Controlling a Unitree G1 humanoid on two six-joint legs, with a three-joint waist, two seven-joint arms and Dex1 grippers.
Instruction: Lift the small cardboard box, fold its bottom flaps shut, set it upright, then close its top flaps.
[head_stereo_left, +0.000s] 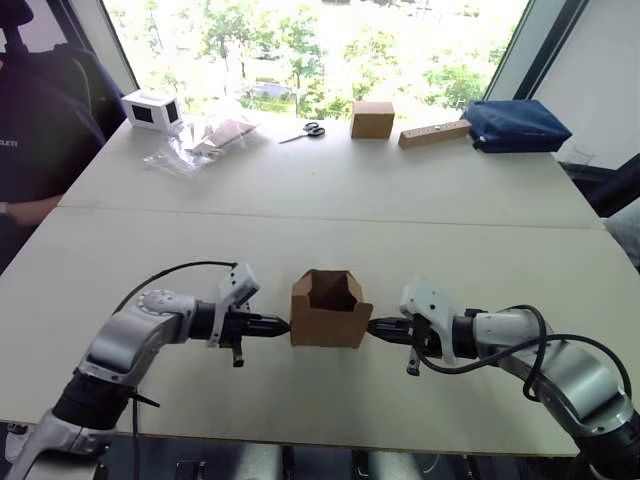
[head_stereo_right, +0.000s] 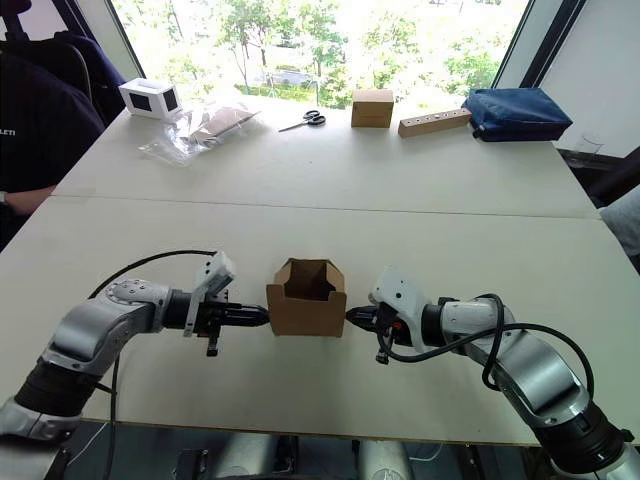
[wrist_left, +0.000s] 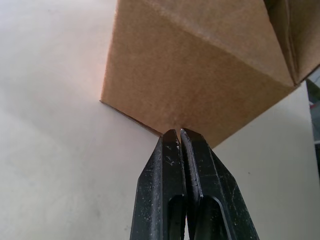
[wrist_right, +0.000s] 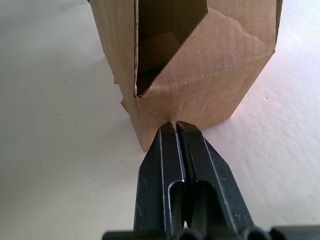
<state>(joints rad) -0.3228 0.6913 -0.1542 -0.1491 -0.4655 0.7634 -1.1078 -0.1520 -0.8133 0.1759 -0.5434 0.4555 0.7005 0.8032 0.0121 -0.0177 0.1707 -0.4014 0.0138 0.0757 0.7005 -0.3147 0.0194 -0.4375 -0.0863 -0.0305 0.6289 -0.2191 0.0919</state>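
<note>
2 grippers press on the small cardboard box (head_stereo_left: 331, 312) from opposite sides, near the front edge of the white table (head_stereo_left: 320, 190). Box stands upright, open end up, top flaps (head_stereo_left: 334, 287) raised and not folded. Left gripper (head_stereo_left: 281, 325) has its 2 black fingers pressed together, tips touching the box's left wall low down. Right gripper (head_stereo_left: 376, 327) likewise has fingers pressed together, tips against the right wall near a lower corner. Neither pinches any cardboard. At the far side of the table: white box with dark panels (head_stereo_left: 151, 109), clear plastic bags (head_stereo_left: 200, 140), scissors (head_stereo_left: 305, 131), another small brown box (head_stereo_left: 372, 119), wooden block (head_stereo_left: 434, 133), blue pouch (head_stereo_left: 515, 125). Person in dark clothing (head_stereo_left: 35, 120) sits at the left.
</note>
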